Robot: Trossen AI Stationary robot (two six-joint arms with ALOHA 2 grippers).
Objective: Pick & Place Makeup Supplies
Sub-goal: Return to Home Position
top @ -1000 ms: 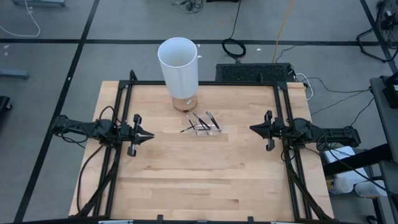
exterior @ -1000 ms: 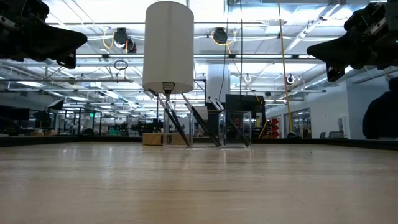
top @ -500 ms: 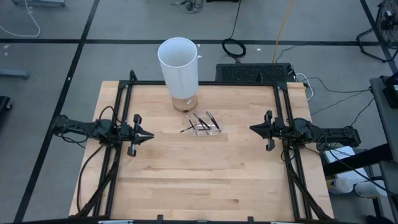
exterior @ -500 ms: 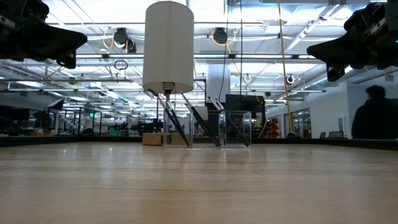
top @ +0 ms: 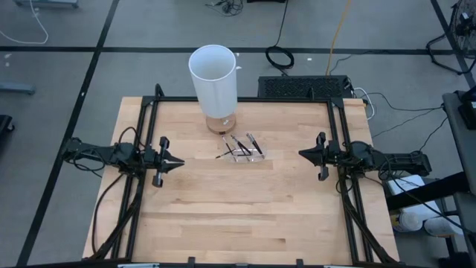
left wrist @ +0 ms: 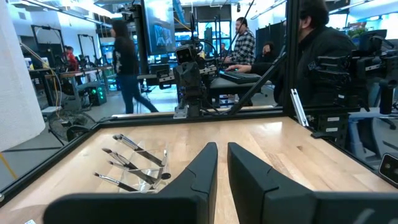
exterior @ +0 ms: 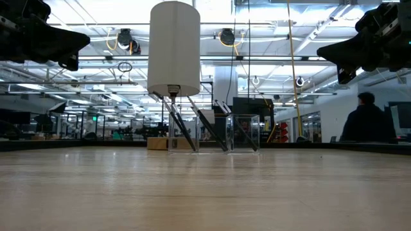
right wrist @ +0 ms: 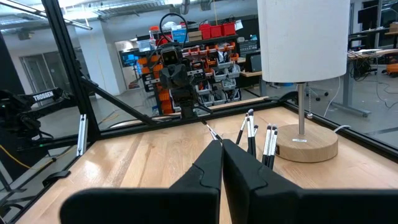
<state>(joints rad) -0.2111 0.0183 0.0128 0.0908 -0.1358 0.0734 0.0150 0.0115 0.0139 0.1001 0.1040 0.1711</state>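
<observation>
The makeup supplies (top: 239, 147) are several thin dark sticks with paler tips. They stand slanting in a small clear tray (top: 251, 155) at the table's middle, lower ends in the tray and shafts leaning on its walls (left wrist: 134, 163) (right wrist: 258, 140) (exterior: 192, 131). My left gripper (top: 181, 161) hangs level above the table's left edge, pointing at the tray, with a narrow gap between its fingers (left wrist: 222, 163). My right gripper (top: 301, 154) hangs level above the right edge, pointing at the tray, its fingers shut together (right wrist: 222, 155). Neither holds anything.
A lamp with a tall white cylinder shade (top: 214, 74) on a round wooden base (top: 221, 123) stands just behind the tray. Black frame rails (top: 145, 119) run along the table's left and right edges. Bare wood (top: 245, 216) lies toward the near edge. People show in the room beyond.
Both arms and the things on the table have kept still. A person in the room behind the table's right side has walked across the background.
</observation>
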